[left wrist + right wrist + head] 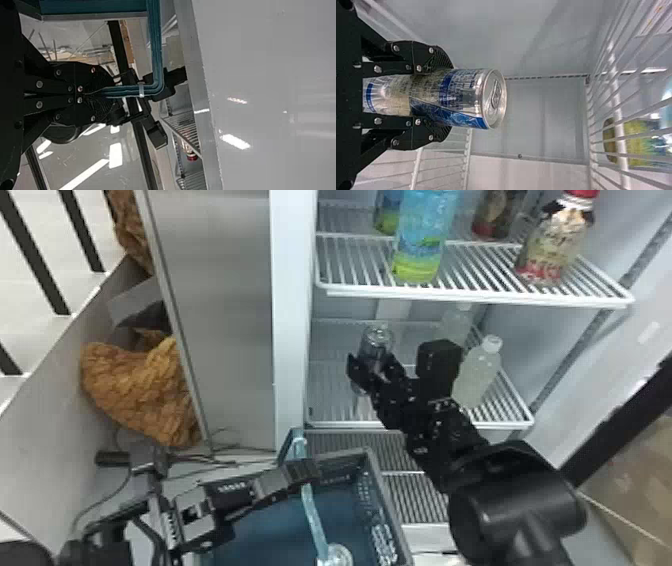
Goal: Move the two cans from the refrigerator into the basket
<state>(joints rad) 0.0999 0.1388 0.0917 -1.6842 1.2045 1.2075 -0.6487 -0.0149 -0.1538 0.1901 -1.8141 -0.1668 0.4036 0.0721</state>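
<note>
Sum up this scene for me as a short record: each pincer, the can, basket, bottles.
Right pincer: closed around the can
Can: silver and blue, upright, inside the refrigerator
Left pincer: closed on the basket's handle
Basket: lower than the can
Bottles: pale one right of the can; red-capped one on a higher shelf

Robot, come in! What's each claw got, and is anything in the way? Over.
Right claw closed on can, inside refrigerator. Left claw gripping basket handle. Pale bottle close by right claw, might get bumped.
</note>
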